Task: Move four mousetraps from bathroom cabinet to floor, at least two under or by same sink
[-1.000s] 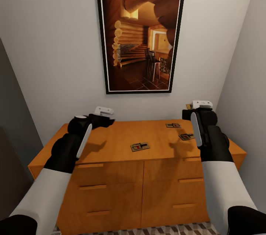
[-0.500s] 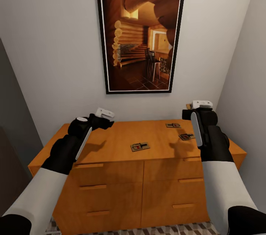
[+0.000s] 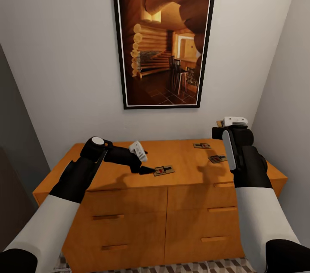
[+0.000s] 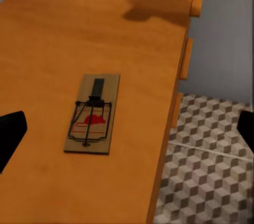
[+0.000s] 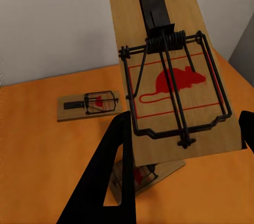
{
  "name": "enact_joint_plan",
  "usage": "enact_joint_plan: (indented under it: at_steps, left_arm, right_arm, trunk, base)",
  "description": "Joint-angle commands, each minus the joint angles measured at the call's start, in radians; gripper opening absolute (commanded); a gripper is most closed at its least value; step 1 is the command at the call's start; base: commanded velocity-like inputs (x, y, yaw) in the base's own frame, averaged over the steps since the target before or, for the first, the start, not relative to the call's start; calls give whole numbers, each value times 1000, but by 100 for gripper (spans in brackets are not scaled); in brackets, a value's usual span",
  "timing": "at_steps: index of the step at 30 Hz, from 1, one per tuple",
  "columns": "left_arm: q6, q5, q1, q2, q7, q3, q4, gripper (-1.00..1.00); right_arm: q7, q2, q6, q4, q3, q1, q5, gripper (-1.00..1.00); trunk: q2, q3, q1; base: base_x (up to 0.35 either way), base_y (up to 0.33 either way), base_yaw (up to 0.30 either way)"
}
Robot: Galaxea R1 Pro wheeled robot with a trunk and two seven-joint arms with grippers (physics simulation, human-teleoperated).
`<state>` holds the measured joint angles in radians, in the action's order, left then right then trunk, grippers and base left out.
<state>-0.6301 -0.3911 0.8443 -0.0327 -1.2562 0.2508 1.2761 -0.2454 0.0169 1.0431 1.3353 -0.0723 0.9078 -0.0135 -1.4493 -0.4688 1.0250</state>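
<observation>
Three mousetraps lie on top of the orange-brown cabinet (image 3: 129,204): one near the front edge (image 3: 163,170) (image 4: 92,114) and two further back at the right (image 3: 201,145) (image 3: 217,159). My left gripper (image 3: 145,169) (image 4: 128,134) hovers open just left of the front trap, its fingers spread wide on either side of it. Raised above the cabinet's right end, my right gripper (image 3: 221,129) (image 5: 182,123) is shut on a fourth mousetrap (image 5: 169,86), held tilted up on its edge. The sink is out of view.
A large framed picture (image 3: 163,36) hangs on the wall behind the cabinet. Grey walls close in on both sides. Cube-patterned bathroom floor (image 4: 211,171) (image 3: 193,268) shows in front of the cabinet's drawer fronts with their bar handles (image 3: 105,217).
My left arm has swung right and down from the cabinet's back left to the front mousetrap. The right arm and its held trap have stayed still.
</observation>
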Motion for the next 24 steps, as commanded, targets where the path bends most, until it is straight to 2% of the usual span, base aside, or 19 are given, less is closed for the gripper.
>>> enact_joint_plan:
  at_steps: [1, 16, 24]
  left_arm:
    - [-9, -5, 1, 1, -7, 1, 0, 100]
    - [-12, -4, 1, 7, -6, -4, -15, 100]
    - [-14, -4, 1, 7, 5, -19, -13, 100]
  right_arm:
    - [0, 1, 4, 1, -1, 1, 0, -100]
    - [0, 0, 4, -1, -1, 1, 0, -100]
    - [0, 0, 4, -1, -1, 1, -2, -100]
  trunk:
    - [-1, -1, 0]
    - [-1, -1, 0]
    - [-1, -1, 0]
  base:
    - [0, 0, 0]
    - [0, 0, 0]
    - [0, 0, 0]
